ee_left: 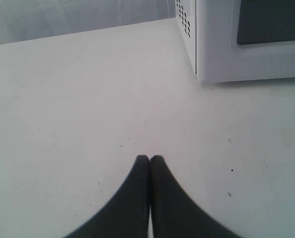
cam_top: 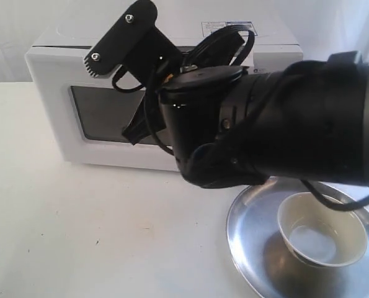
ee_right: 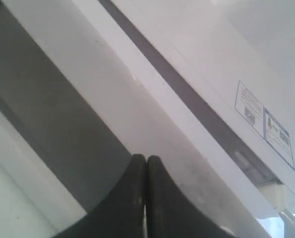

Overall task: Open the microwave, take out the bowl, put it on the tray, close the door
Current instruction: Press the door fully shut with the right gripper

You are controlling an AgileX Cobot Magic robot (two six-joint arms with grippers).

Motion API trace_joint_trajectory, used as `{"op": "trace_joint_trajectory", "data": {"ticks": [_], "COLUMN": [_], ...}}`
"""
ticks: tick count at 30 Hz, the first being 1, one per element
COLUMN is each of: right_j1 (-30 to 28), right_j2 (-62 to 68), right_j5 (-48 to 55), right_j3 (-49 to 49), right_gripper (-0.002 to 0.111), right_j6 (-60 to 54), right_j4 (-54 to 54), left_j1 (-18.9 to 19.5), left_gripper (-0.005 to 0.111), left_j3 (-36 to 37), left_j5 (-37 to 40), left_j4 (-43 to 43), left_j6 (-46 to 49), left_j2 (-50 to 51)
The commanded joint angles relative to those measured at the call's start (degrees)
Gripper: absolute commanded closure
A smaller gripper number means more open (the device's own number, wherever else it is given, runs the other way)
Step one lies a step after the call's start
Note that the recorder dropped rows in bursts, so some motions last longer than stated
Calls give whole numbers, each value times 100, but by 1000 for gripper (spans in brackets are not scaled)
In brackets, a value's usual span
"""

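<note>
Exterior view: Shows a boxy white microwave [cam_top: 66, 37] along the bench's back edge, its door [cam_top: 100, 115] a matte white frame around a dark, faintly glossy rectangular window. Fills most of the middle and right with a bulky black arm [cam_top: 296, 124], cylindrical and satin-smooth, looped with thin black cables and raised in front of the door. Places a round steel tray [cam_top: 252, 248], mirror-bright with a shallow raised rim, at the front right corner of the bench [cam_top: 79, 236]. Finds the bowl [cam_top: 324, 230], small, round and cream-white with a glossy pale inside, sitting upright inside the tray.

Left wrist view: Looks down on the left gripper [ee_left: 149, 157], two tapered matte-black fingers pressed together tip to tip with nothing between them. Sets them above bare, lightly speckled white bench, well short of the microwave's corner. Picks out rows of small round vent holes [ee_left: 183, 20] in the side wall, and the door lying flush with the body at that corner.

Right wrist view: Catches the right gripper [ee_right: 146, 158] with fingers likewise closed on nothing, tips close to the door's smooth white upper frame, just beside the dark window; contact cannot be told. Takes in a dark seam above the door, and two printed stickers [ee_right: 264, 121] on the flat top.
</note>
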Motion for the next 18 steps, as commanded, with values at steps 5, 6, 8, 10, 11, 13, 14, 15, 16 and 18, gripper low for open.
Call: {"op": "trace_joint_trajectory", "data": {"ticks": [5,6,8,10,11,13,14,15,16,18], "right_j1": [-965,-1040,-1158,-1187,-1187,-1187,-1187,-1187,-1149,-1003], "right_j2": [628,700,791,800,786,785,785,759,728,594], "right_j5": [-260,-260,-249,-276,-287,-315,-315,-304,-304,-365], "right_j3": [23,23,23,23,23,23,23,23,23,30], "right_gripper": [108,108,108,108,108,108,108,108,108,108], "right_j6": [727,926,1258,1369,1368,1368,1368,1368,1368,1329], "right_j4": [-1494,-1750,-2022,-2022,-1966,-2022,-2022,-1988,-1873,-1528], "left_j1": [-14,-14,-14,-14,-14,-14,-14,-14,-14,-14], "left_gripper": [107,107,107,107,107,107,107,107,107,107], "left_j3": [19,19,19,19,19,19,19,19,19,19], "left_j5": [-1,-1,-1,-1,-1,-1,-1,-1,-1,-1], "left_j4": [-12,-12,-12,-12,-12,-12,-12,-12,-12,-12], "left_j6": [-29,-29,-29,-29,-29,-29,-29,-29,-29,-29], "left_j2": [-12,-12,-12,-12,-12,-12,-12,-12,-12,-12]}}
